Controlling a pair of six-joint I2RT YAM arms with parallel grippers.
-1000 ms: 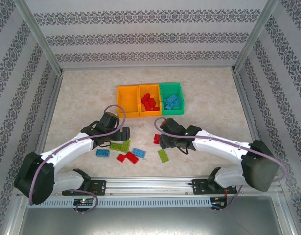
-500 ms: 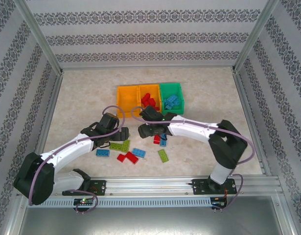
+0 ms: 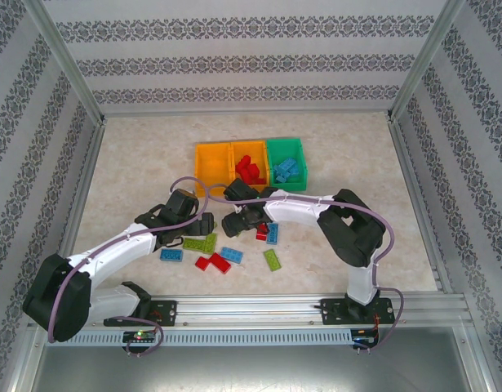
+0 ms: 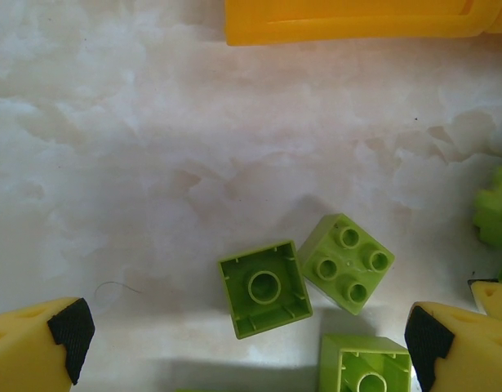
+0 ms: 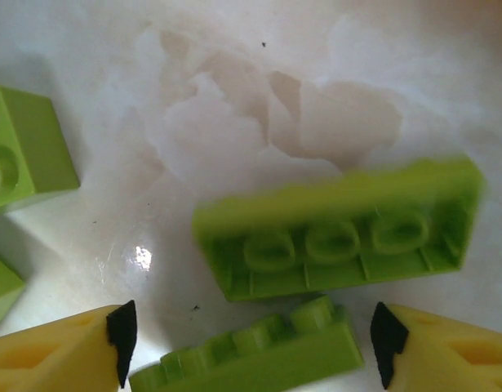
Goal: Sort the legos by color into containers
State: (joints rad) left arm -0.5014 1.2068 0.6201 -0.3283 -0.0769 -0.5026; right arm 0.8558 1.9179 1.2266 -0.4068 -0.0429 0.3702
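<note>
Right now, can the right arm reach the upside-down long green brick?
Probably yes. The right tool is open just short of the brick, with nothing covering it. A second green brick sits inside its opening and may get caught.

Red legos (image 3: 249,171) sit in the middle orange bin (image 3: 249,144), blue legos (image 3: 285,170) in the green bin (image 3: 285,141), more on the table (image 3: 136,163)

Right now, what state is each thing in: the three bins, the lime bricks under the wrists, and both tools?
left orange bin, empty
middle orange bin, holds red bricks
green bin, holds blue bricks
square lime brick, studs up
neighbouring square lime brick, upside down
long lime brick, underside showing
left tool, open
right tool, open, astride a studded lime brick
</note>
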